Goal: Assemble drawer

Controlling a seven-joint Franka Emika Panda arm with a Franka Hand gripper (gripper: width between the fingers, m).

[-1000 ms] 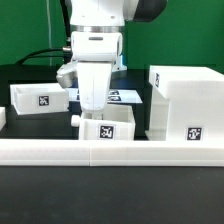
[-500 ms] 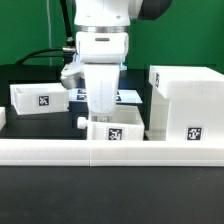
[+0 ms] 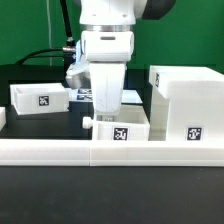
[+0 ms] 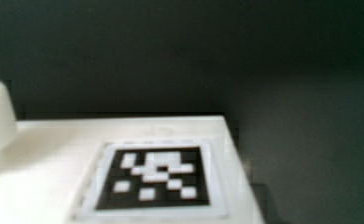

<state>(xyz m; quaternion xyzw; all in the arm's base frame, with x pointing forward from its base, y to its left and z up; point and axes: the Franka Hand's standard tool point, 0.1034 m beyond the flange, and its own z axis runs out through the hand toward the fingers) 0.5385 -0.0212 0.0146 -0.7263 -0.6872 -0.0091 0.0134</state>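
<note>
The drawer's tall open-fronted box (image 3: 186, 104) stands at the exterior view's right, with a tag on its front. One shallow tray (image 3: 120, 131), with a knob (image 3: 88, 123) on its left end, lies just left of the box and against the border rail. My gripper (image 3: 107, 113) reaches down into this tray and is shut on its wall; the fingertips are hidden. The wrist view shows the tray's white face and its tag (image 4: 156, 180), close and blurred. The second tray (image 3: 40, 97) lies at the far left.
The long low white border rail (image 3: 110, 152) runs across the front. The marker board (image 3: 133, 97) lies on the dark table behind the arm, partly hidden by it. Cables hang at the back left.
My gripper and the tray it holds have slid together toward the exterior view's right, closing the gap to the tall box. The second tray and the box have not moved.
</note>
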